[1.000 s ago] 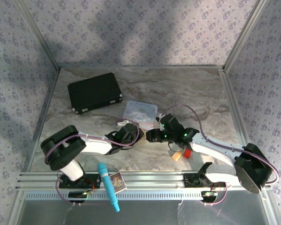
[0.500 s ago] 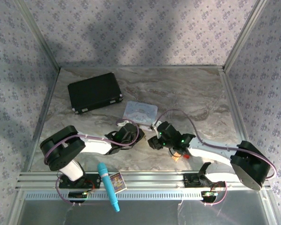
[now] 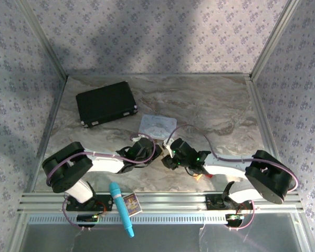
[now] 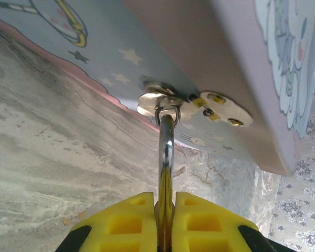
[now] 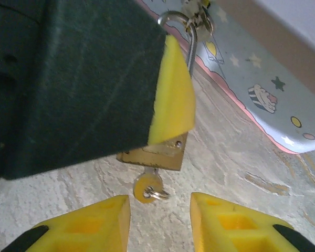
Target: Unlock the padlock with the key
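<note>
The small brass padlock (image 5: pixel 157 155) hangs by its silver shackle (image 4: pixel 166 142) from the hasp of the pastel tin box (image 4: pixel 199 63). My left gripper (image 4: pixel 165 220) is shut on the padlock's shackle, its yellow pads (image 5: pixel 173 94) against both sides. The key (image 5: pixel 146 187) sticks out of the padlock's underside, with a small ring through its round head. My right gripper (image 5: pixel 160 210) is open just below, one fingertip on each side of the key head and touching neither side. In the top view the two grippers meet nose to nose in front of the tin box (image 3: pixel 157 125).
A black case (image 3: pixel 106 103) lies at the back left. A blue marker-like stick (image 3: pixel 121 209) and a small card (image 3: pixel 131 203) rest on the front rail. A small tan block (image 3: pixel 201 176) peeks out beside my right arm.
My right gripper has moved left and nearer to the left gripper, and its jaws have narrowed. The left gripper has held still on the padlock.
</note>
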Motion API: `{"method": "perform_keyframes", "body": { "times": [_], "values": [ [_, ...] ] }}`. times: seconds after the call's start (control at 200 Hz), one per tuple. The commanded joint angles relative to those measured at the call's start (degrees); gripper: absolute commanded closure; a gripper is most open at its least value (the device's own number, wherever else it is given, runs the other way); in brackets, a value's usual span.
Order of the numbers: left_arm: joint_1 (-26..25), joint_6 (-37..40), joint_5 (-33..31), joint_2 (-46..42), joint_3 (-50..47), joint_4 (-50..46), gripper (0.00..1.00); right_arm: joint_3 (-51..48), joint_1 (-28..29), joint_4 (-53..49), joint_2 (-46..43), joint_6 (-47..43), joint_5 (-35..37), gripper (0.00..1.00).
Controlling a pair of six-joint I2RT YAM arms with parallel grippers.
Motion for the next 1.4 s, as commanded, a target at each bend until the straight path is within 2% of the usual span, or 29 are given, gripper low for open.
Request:
{"method": "perform_keyframes", "body": {
  "times": [0.0,0.115,0.27,0.455,0.6,0.83,0.999,1.159,1.394],
  "values": [
    [0.3,-0.3,0.7,-0.6,1.1,-0.6,1.0,0.1,0.1,1.3,0.1,0.1,-0.8,0.61],
    [0.4,-0.8,1.8,-0.5,1.0,0.2,1.0,-1.0,0.3,2.9,0.4,0.0,-0.3,0.63],
    [0.6,-1.1,3.8,-0.4,1.1,1.4,1.0,0.6,0.9,3.4,1.7,-1.4,0.4,0.78],
    [0.4,-2.0,4.5,0.6,1.0,2.8,1.0,0.4,0.7,4.6,2.7,-1.3,0.7,0.88],
    [0.4,-2.2,4.4,1.1,0.5,3.0,1.0,-0.9,-0.5,6.3,2.8,-0.6,-2.9,0.94],
    [0.4,-2.4,4.1,1.0,-0.4,3.1,1.0,-3.3,-5.4,10.7,3.0,4.3,-12.2,0.94],
    [0.1,-1.6,3.0,-0.4,-0.5,1.3,1.0,-6.1,-9.2,14.2,2.4,8.7,-16.5,0.93],
    [0.0,-1.2,2.5,-1.5,-0.7,0.2,1.0,-6.0,-9.9,12.5,2.2,10.6,-15.1,0.87],
    [-0.1,-1.1,2.4,-2.5,-1.3,0.1,1.0,-7.9,-13.0,13.5,2.1,15.4,-15.0,0.74]
  ]
}}
